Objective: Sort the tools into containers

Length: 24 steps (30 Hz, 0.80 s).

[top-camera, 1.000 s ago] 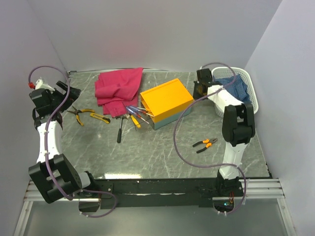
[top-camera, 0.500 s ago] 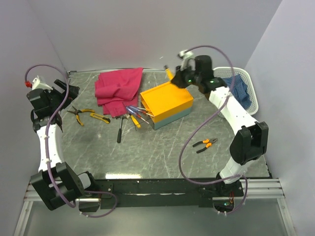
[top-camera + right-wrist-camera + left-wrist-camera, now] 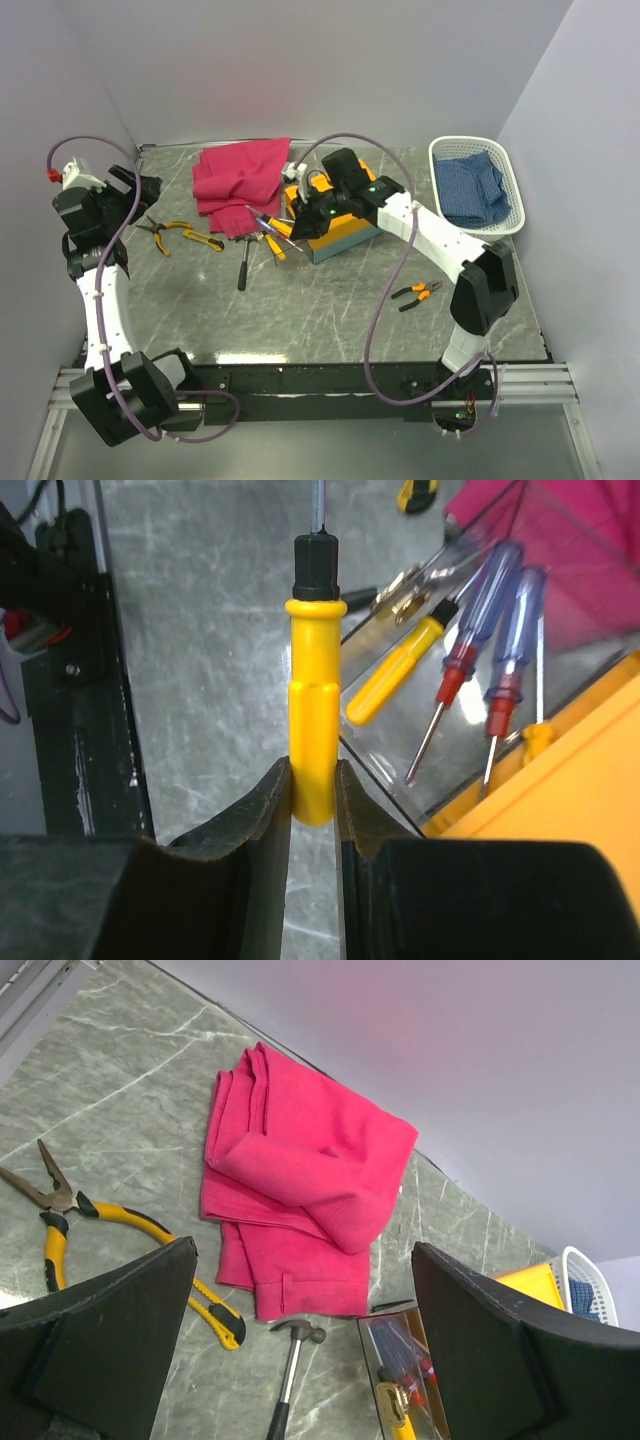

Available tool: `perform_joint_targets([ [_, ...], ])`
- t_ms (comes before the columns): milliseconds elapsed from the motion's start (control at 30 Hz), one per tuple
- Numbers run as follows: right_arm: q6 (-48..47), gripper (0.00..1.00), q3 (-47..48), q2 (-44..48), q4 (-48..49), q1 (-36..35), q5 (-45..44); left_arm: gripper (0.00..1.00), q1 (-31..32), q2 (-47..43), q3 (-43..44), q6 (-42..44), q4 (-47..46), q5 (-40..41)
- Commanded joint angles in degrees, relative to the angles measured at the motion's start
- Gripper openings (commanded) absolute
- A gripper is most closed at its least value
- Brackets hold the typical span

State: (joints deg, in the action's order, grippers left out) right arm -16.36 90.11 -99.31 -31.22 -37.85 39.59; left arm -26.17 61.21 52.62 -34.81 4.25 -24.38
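Observation:
My right gripper point(image 3: 312, 790) is shut on the butt of a yellow-handled screwdriver point(image 3: 313, 720) whose shaft points away from the camera. In the top view it point(image 3: 298, 220) sits at the left end of the orange toolbox point(image 3: 345, 232), over the screwdriver pile point(image 3: 270, 235). Blue-and-red screwdrivers point(image 3: 500, 630) and another yellow one point(image 3: 395, 675) lie on a clear lid. My left gripper point(image 3: 300, 1350) is open and empty, high at the far left, near the yellow-black pliers and well left of the black-handled hammer point(image 3: 290, 1360). The white basket point(image 3: 505, 175) stands at the back right.
A magenta cloth point(image 3: 240, 178) lies at the back, left of the toolbox. A yellow utility knife point(image 3: 203, 238) lies beside the pliers. Orange-black pliers point(image 3: 415, 292) lie at the right front. A blue checked cloth point(image 3: 472, 188) fills the basket.
My right arm swung left from the basket, over the toolbox, to above the screwdriver pile, and now grips the yellow screwdriver. The left arm barely moved.

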Motion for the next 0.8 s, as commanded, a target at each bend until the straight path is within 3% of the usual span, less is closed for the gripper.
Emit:
perform_joint_targets([
  [0, -0.08, 0.0, 5.16, -4.92, -3.66, -1.27, -5.21, 0.95, -0.19, -2.76, -0.24, 0.0, -0.91, -1.19],
  [333, 3.35, 0.0, 5.0, -7.22, -0.68, -1.27, -10.85, 0.94, -0.19, -5.22, -4.62, -2.71, 0.23, -3.3],
  [433, 2.65, 0.16, 4.56, -6.69, -1.82, -1.27, -10.76, 0.93, 0.59, -4.88, -6.12, -4.56, 0.41, -3.65],
  [467, 2.91, 0.27, 4.29, -6.52, -1.74, -1.27, -11.37, 0.93, 0.95, -4.7, -6.47, -4.92, 0.58, -3.57],
  [567, 3.44, 0.4, 4.38, -5.38, -2.0, -1.18, -11.99, 0.93, 2.0, -3.29, -8.14, -7.81, 0.85, -4.36],
  [700, 3.97, 0.48, 7.09, -3.35, -1.91, -0.83, -11.57, 0.81, 6.55, 0.47, -9.03, -8.96, 0.5, -5.59],
  [767, 5.1, 0.48, 8.5, -3.0, -2.62, -0.13, -11.73, 0.67, 9.37, 2.15, -8.85, -8.44, -0.12, -6.38],
])
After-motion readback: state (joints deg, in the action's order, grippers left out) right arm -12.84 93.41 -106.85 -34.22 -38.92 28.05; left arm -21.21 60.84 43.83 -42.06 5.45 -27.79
